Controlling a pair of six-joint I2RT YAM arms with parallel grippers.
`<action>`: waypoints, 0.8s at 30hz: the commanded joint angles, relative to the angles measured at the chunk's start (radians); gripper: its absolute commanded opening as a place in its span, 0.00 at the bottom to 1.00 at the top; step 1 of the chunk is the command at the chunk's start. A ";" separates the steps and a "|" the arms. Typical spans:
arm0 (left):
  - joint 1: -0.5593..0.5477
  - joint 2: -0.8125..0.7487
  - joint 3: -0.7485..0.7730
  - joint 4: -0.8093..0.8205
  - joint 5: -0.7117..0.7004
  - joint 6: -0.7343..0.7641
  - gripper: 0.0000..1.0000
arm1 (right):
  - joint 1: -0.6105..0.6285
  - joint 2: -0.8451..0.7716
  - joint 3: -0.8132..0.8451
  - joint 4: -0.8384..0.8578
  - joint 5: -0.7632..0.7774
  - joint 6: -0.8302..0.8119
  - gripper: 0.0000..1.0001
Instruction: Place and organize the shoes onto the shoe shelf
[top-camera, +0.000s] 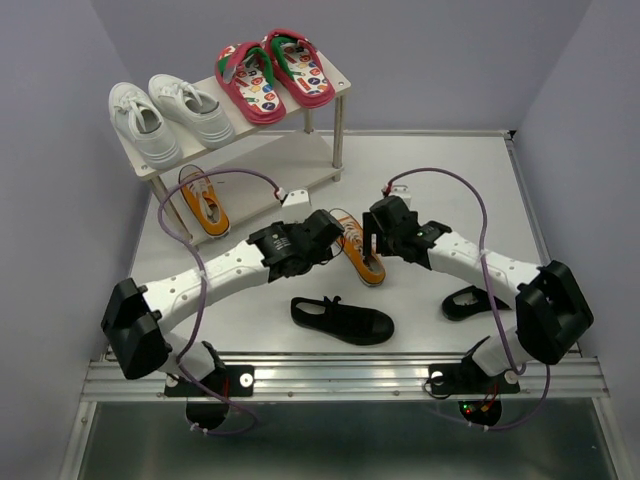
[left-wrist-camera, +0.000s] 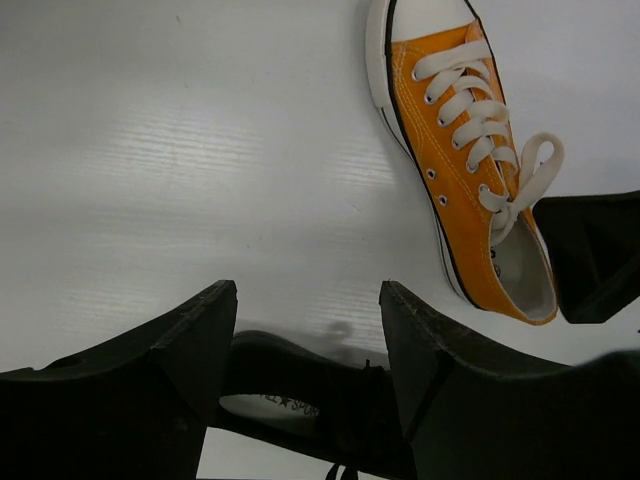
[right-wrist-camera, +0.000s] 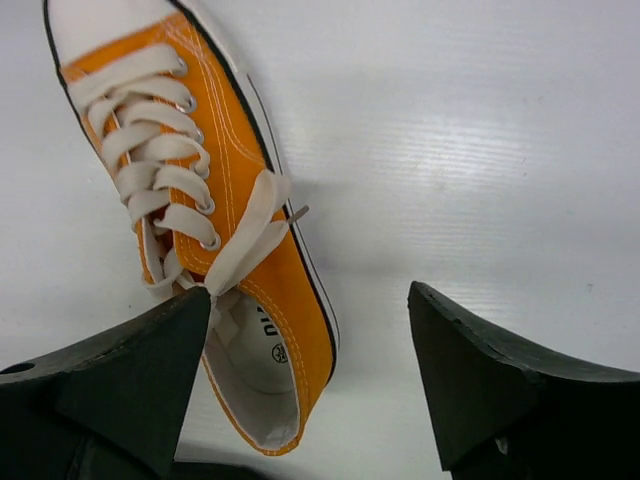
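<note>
The white table (top-camera: 440, 180) carries the shoe shelf (top-camera: 285, 160) at its far left corner. On the shelf's top board stand the white sneakers (top-camera: 160, 115) on the left and the red flip-flops (top-camera: 275, 72) on the right, each pair side by side.

One orange sneaker (top-camera: 203, 203) lies at the left end of the lower board; I cannot tell if it rests fully on it. The other orange sneaker (top-camera: 360, 250) lies on the table, between the two arms.

One black strap shoe (top-camera: 342, 320) lies near the front edge. The second black shoe (top-camera: 470, 300) is partly hidden under the right arm.

The left gripper (left-wrist-camera: 308, 340) has its fingers apart and holds nothing; a black shoe shows below it. The right gripper (right-wrist-camera: 310, 340) also has its fingers spread, with the sneaker's heel between them, not clamped.
</note>
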 joint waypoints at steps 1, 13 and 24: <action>-0.018 0.043 0.070 0.020 0.037 -0.041 0.70 | -0.046 -0.084 0.081 -0.037 0.103 -0.020 0.86; -0.089 0.310 0.265 0.033 0.097 -0.070 0.71 | -0.368 -0.329 -0.024 -0.081 -0.015 0.066 1.00; -0.092 0.491 0.266 0.181 0.167 -0.048 0.63 | -0.368 -0.360 -0.041 -0.092 0.004 0.060 1.00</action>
